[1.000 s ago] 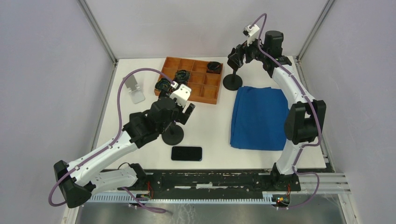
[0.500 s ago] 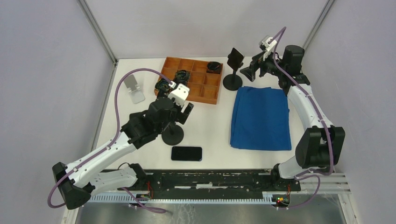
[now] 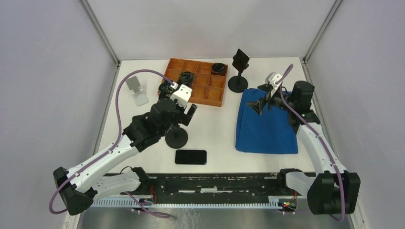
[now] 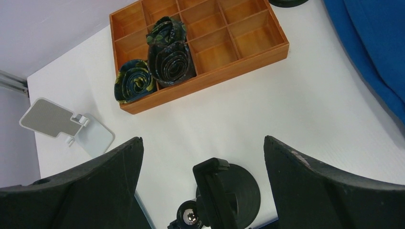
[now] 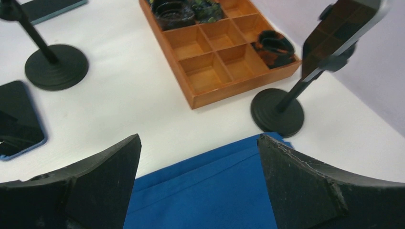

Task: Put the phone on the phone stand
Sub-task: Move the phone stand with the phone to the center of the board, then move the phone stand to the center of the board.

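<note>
Lying phone (image 3: pixel 190 156): flat on the white bench (image 3: pixel 215 129), near its front edge, just beside the near black stand (image 3: pixel 176 138).
Left fingers (image 4: pixel 95 181): wide, empty, above the near black stand.
Right fingers (image 5: pixel 310 191): wide, empty, over the blue cloth (image 3: pixel 265 129).
Far stand (image 3: pixel 238 83): upright behind the blue cloth, with a second phone (image 3: pixel 241 58) tilted on top.
</note>
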Controlling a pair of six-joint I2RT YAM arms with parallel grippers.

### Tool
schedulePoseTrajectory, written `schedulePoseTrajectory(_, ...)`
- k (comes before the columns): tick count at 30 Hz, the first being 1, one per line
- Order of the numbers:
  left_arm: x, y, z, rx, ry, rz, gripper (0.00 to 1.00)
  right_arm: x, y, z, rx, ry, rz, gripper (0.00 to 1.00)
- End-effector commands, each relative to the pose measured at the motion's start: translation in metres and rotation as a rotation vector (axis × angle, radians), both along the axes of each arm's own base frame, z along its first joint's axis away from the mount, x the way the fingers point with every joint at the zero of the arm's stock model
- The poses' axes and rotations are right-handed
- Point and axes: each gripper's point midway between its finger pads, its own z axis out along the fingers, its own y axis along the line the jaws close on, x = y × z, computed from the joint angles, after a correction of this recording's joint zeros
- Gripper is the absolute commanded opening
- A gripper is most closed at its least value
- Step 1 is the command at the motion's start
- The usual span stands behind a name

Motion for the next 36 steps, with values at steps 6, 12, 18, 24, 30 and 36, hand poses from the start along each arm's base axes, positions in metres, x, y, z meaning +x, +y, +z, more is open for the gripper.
schedulePoseTrajectory(6,0.013,0.01,0.011,-0.068,0.0,0.043,1.0,-0.054,0.023,-0.034,0.069,-0.021,0.207,0.98)
schedulePoseTrajectory(12,0.009,-0.003,0.028,-0.21,0.04,0.006,1.0,-0.055,0.022,-0.029,0.032,-0.041,0.216,0.98)
schedulePoseTrajectory(18,-0.003,-0.012,0.034,-0.288,0.12,-0.014,0.99,-0.059,0.023,-0.032,0.03,-0.018,0.228,0.98)
schedulePoseTrajectory(24,-0.005,-0.003,0.034,-0.259,0.137,0.022,0.98,-0.06,0.024,-0.031,0.04,0.0,0.23,0.98)
schedulePoseTrajectory(30,-0.002,0.003,0.023,-0.178,0.182,0.055,0.97,-0.06,0.024,-0.031,0.043,0.001,0.233,0.98)
schedulePoseTrajectory(36,0.0,0.008,0.014,-0.129,0.194,0.08,0.96,-0.061,0.026,-0.033,0.044,0.009,0.236,0.98)
